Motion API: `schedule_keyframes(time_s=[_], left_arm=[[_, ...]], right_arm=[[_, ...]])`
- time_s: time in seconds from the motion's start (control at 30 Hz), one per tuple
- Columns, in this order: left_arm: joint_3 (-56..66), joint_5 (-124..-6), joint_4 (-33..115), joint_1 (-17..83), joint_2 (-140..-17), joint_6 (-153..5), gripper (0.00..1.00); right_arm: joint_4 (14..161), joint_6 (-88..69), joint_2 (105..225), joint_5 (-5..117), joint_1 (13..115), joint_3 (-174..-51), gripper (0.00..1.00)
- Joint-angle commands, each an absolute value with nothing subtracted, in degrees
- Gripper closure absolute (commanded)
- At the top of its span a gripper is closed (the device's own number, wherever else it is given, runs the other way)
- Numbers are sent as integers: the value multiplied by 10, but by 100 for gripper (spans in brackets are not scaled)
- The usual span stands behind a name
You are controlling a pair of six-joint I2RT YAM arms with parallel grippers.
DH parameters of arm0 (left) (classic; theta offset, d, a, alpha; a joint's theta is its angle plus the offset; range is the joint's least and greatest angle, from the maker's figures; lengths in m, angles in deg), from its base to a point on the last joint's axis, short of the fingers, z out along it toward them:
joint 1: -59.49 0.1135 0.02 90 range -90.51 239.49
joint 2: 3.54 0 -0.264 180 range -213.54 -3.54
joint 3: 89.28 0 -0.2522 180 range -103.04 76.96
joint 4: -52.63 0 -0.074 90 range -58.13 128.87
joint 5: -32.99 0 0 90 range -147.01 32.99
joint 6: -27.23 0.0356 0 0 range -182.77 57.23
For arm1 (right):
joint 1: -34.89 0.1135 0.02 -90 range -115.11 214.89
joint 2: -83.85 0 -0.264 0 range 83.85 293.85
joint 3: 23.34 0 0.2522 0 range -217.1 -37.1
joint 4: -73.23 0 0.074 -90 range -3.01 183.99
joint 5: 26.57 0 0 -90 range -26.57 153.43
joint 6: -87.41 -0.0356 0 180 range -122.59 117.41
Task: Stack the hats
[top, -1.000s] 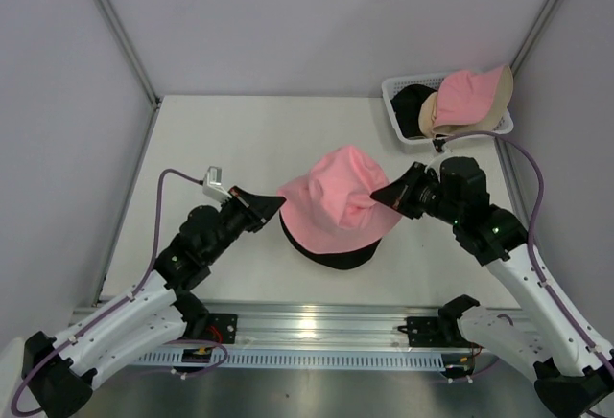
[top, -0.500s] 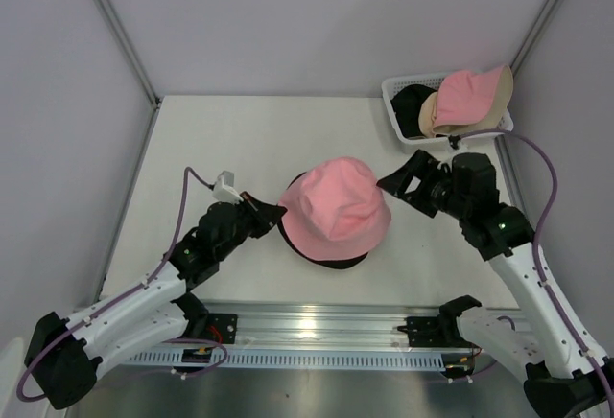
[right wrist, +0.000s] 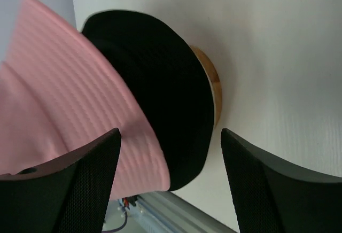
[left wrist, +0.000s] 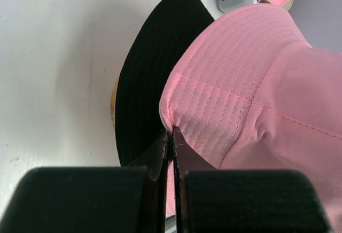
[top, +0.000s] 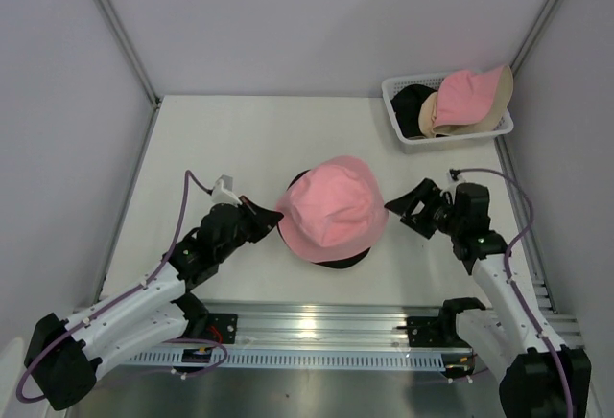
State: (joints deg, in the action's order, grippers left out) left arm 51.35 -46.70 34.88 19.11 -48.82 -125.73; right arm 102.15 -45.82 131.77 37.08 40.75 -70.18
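A pink hat sits on top of a black hat at the middle of the table, over a tan hat. My left gripper is shut on the pink hat's left brim; in the left wrist view its fingertips pinch the brim edge of the pink hat beside the black hat. My right gripper stands open just right of the stack, touching nothing. The right wrist view shows the pink hat and the black hat beyond that open gripper.
A white mesh basket stands at the back right corner, holding a beige-and-pink hat and a black hat. A metal rail runs along the near edge. Walls close in on both sides.
The pink hat has dropped down and settled over the black hat. My right gripper let go of its brim, opened and drew back to the right. My left gripper kept its hold.
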Motion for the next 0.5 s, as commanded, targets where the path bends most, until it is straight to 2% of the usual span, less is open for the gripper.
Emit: schedule_keyframes(time_s=[0.0,0.2,0.47], left_arm=[[517,-458,342,189,-482,-1258,99],[517,-465,349,189,-497,-1261,99],[512,-461,344,189,-495,-1267,99]], right_arm=[[823,-526,1312,292,405,-652,22],[770,-519,1304,290,410,-619,22],[663,-593,1311,270,415,-546,22]])
